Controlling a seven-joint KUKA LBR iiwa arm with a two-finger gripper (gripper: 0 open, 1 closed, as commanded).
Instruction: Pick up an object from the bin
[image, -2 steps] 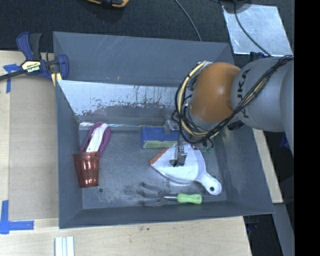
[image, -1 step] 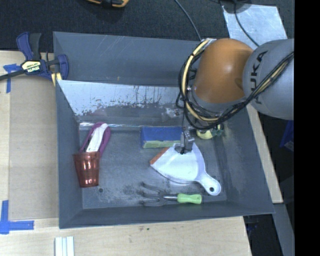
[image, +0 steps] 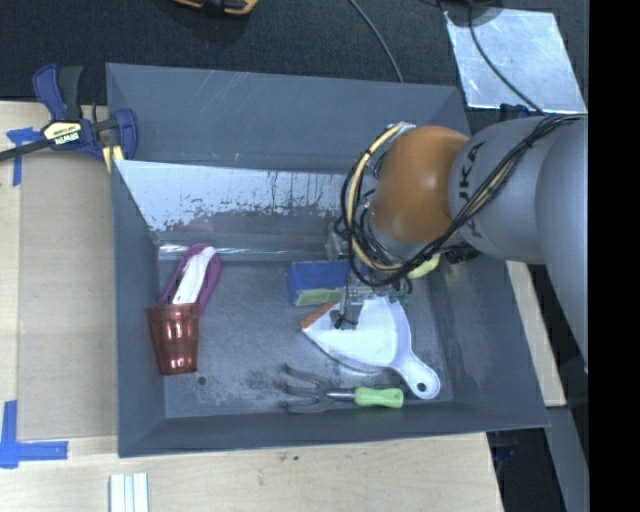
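My gripper (image: 347, 314) hangs low in the middle right of the bin, its tip at the left edge of a white plastic scoop (image: 378, 345) whose handle points toward the front right corner. Just left of the gripper and behind it lies a blue block with a green face (image: 314, 283). A small orange piece (image: 314, 320) pokes out from under the scoop's left edge. A hand fork with a green handle (image: 345, 394) lies along the front wall, in front of the scoop.
A red translucent cup (image: 175, 338) stands at the left wall, and a purple and white item (image: 193, 276) leans just behind it. The arm, with its orange cover and cables, hangs over the bin's right rear part.
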